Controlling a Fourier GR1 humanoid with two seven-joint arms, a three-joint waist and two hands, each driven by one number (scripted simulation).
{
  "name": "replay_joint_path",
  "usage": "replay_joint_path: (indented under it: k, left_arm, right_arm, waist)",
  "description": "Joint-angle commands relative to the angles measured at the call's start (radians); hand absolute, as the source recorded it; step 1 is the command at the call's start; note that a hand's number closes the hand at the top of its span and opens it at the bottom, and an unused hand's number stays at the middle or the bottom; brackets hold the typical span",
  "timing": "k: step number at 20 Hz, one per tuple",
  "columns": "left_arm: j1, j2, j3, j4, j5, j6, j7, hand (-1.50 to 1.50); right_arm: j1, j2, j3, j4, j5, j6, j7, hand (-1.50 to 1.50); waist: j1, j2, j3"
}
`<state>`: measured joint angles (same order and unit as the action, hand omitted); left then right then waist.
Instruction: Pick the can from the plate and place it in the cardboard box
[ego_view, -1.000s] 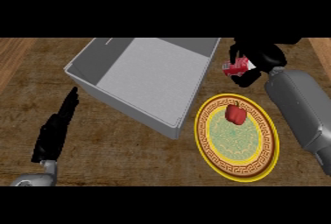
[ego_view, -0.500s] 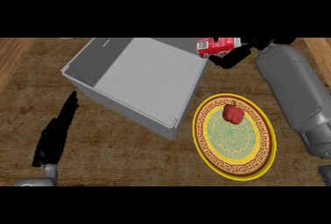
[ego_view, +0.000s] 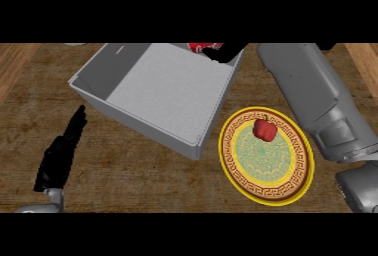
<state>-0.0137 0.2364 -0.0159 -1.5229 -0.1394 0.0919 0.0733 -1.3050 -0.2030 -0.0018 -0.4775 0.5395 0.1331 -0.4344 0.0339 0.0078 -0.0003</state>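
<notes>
The right hand (ego_view: 230, 50), black and largely cut off at the far edge, is curling round the red cylindrical can (ego_view: 202, 47), holding it over the far right corner of the grey open-topped box (ego_view: 148, 127). Only part of the can is showing; its lower end cannot be made out. The yellow round plate with patterned rim (ego_view: 244, 175) is sitting just right of the box, carrying a small red object (ego_view: 265, 129). The left hand (ego_view: 60, 155) is resting at near left, fingers straight, on the brown wooden counter (ego_view: 133, 175).
</notes>
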Motion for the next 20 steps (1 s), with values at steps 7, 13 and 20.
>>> replay_joint_path:
  k: [7, 13, 20]
  left_arm:
    - [-0.064, 0.006, 0.008, 0.005, -0.013, -0.013, 0.021, 0.00]
    - [-0.040, -0.009, -0.016, -0.044, -0.010, -0.025, 0.050, 0.00]
    - [-0.123, -0.010, -0.020, 0.010, -0.014, -0.045, 0.050, 0.00]
  right_arm:
    - [-0.166, 0.136, 0.001, 0.199, 0.057, -0.081, 0.089, 1.50]
    - [-0.185, 0.201, 0.039, 0.283, 0.062, -0.131, 0.147, 1.50]
    - [-0.156, 0.203, 0.051, 0.365, 0.037, -0.156, 0.220, -1.50]
  waist:
    - [0.020, 0.012, -0.001]
    - [0.054, 0.018, -0.001]
    - [0.091, 0.033, -0.002]
